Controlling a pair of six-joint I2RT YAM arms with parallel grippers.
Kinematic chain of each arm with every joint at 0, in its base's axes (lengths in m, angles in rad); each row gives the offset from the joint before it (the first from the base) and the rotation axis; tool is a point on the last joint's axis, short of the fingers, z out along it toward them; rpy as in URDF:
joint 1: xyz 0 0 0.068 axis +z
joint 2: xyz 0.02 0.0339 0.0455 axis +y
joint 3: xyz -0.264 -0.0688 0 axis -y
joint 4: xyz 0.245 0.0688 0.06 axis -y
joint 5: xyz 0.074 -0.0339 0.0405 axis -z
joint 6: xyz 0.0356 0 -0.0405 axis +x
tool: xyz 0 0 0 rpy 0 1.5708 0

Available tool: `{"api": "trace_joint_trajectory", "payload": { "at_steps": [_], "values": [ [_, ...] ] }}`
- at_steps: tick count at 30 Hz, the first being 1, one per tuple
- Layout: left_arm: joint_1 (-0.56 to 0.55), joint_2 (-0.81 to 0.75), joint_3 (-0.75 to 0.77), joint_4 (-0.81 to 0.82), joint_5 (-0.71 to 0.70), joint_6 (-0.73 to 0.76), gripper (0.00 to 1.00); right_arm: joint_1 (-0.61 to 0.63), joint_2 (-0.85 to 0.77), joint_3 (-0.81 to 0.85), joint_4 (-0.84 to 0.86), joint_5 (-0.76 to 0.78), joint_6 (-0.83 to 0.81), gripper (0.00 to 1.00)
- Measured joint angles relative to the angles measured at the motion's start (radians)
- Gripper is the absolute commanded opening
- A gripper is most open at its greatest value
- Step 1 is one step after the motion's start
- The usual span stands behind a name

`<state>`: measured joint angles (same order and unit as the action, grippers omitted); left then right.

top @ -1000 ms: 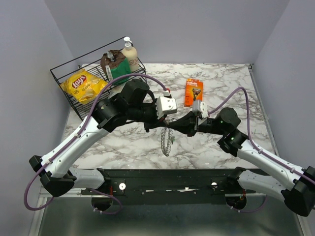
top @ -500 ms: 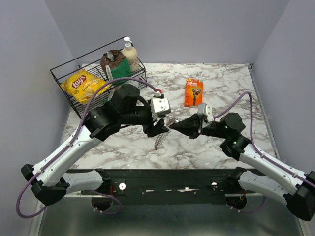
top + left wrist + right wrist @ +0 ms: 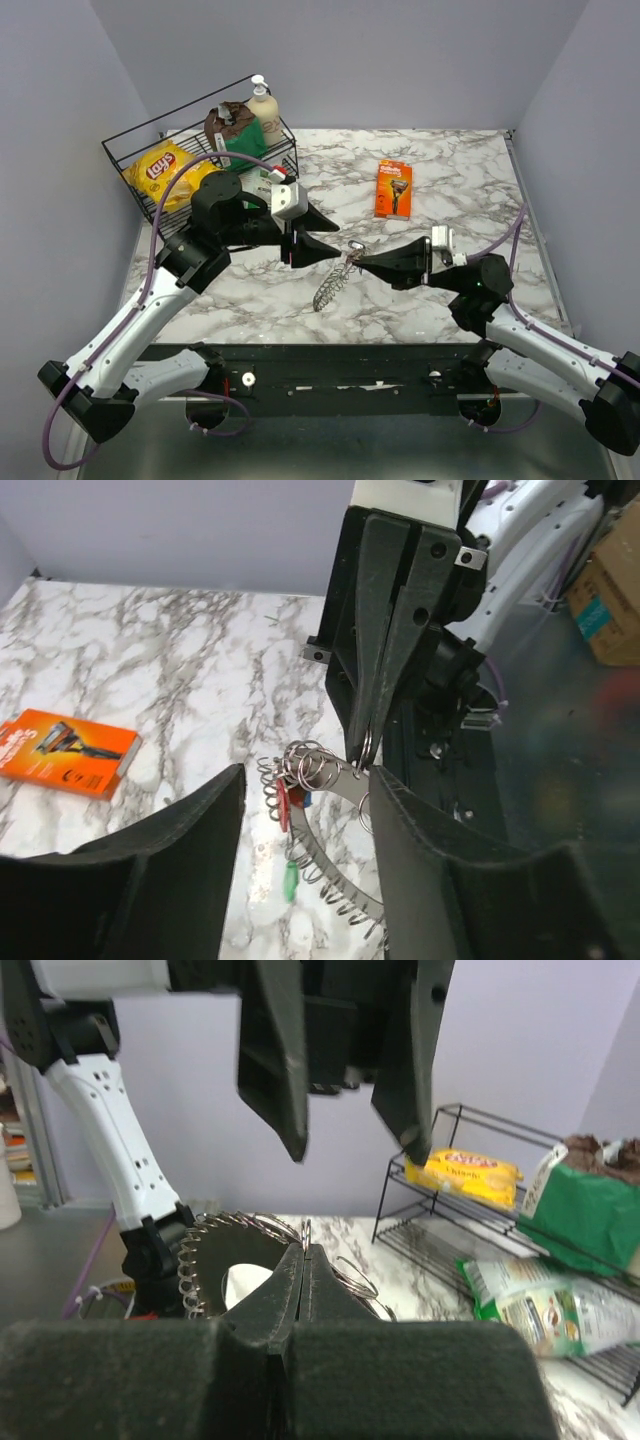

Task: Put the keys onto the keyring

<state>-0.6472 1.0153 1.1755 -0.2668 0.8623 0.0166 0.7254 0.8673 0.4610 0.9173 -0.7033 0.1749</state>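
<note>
The keyring point(image 3: 334, 283), a silver ring fringed with small metal loops, hangs from my right gripper point(image 3: 357, 259), which is shut on one of its small loops. In the left wrist view the keyring point(image 3: 330, 865) carries a red key point(image 3: 283, 806), a blue key point(image 3: 305, 799) and, lower down, a green key point(image 3: 288, 879). My left gripper point(image 3: 322, 240) is open, just left of the keyring and not touching it; its fingers point(image 3: 170, 875) frame the ring. The right wrist view shows my right gripper point(image 3: 305, 1252) shut on the keyring point(image 3: 205, 1245).
A black wire rack point(image 3: 130, 150) at the back left holds a yellow chips bag point(image 3: 165, 172), a green bag point(image 3: 240, 140) and a pump bottle point(image 3: 264, 108). An orange razor pack point(image 3: 394, 187) lies on the marble table point(image 3: 450, 170) behind the grippers.
My left gripper has opened, let go of the keyring and moved up. The right gripper has moved slightly to the right with the keyring hanging from it.
</note>
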Motion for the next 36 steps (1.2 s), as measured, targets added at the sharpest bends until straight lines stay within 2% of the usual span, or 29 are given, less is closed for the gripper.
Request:
{"api": "trace_joint_trajectory", "payload": {
  "at_steps": [3, 8, 13, 26, 29, 31, 36],
  "values": [
    [0.005, 0.011, -0.006, 0.040, 0.059, -0.028, 0.38, 0.000, 0.000, -0.011, 0.086, -0.017, 0.032, 0.01],
    [0.004, 0.045, -0.005, 0.068, 0.109, -0.049, 0.33, 0.000, 0.005, -0.013, 0.175, -0.036, 0.066, 0.01],
    [-0.017, 0.068, -0.005, 0.060, 0.113, -0.046, 0.39, 0.000, 0.016, -0.014, 0.214, -0.039, 0.084, 0.01],
    [-0.058, 0.068, -0.005, 0.090, 0.113, -0.051, 0.38, 0.000, 0.040, -0.014, 0.237, -0.039, 0.092, 0.01],
    [-0.062, 0.068, -0.005, 0.092, 0.113, -0.051, 0.41, 0.000, 0.040, -0.014, 0.240, -0.038, 0.095, 0.01],
    [-0.064, 0.068, -0.005, 0.092, 0.113, -0.050, 0.46, 0.000, 0.040, -0.014, 0.242, -0.038, 0.096, 0.01],
    [-0.064, 0.066, -0.005, 0.078, 0.082, -0.038, 0.49, 0.000, 0.040, -0.016, 0.243, -0.039, 0.098, 0.01]
  ]
}}
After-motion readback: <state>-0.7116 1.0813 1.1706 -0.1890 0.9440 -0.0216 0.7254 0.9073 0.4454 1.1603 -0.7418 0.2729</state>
